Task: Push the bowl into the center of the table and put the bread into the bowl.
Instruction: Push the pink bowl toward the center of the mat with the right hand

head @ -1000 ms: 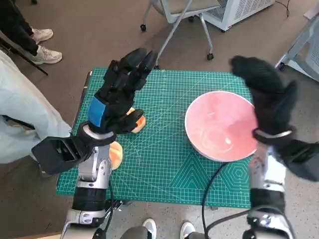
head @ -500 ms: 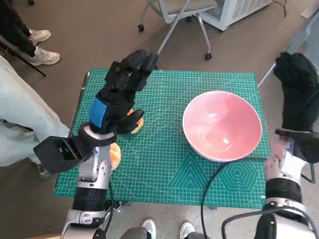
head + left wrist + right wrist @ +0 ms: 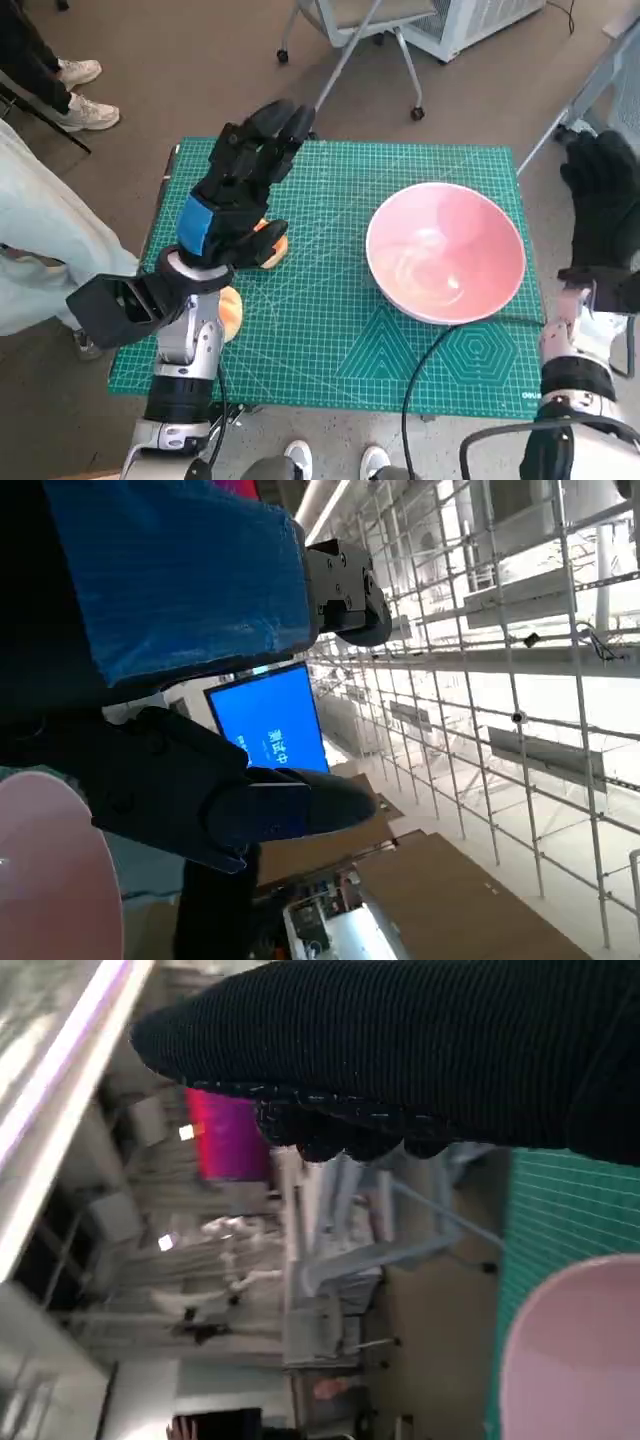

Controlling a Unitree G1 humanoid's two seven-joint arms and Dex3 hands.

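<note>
Left hand (image 3: 238, 190) spread and empty above bread (image 3: 270, 243); right hand (image 3: 603, 215) seemingly released beside unlabelled bowl (image 3: 446, 252).

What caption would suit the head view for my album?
A pink bowl sits on the green mat, bread beneath the raised left hand, right hand off the table's edge.

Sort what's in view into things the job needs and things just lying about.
Job: pink bowl, right of the mat's centre; bread under the left hand; right hand off the table's edge.
Lying about: green cutting mat, office chair, black cable.
</note>
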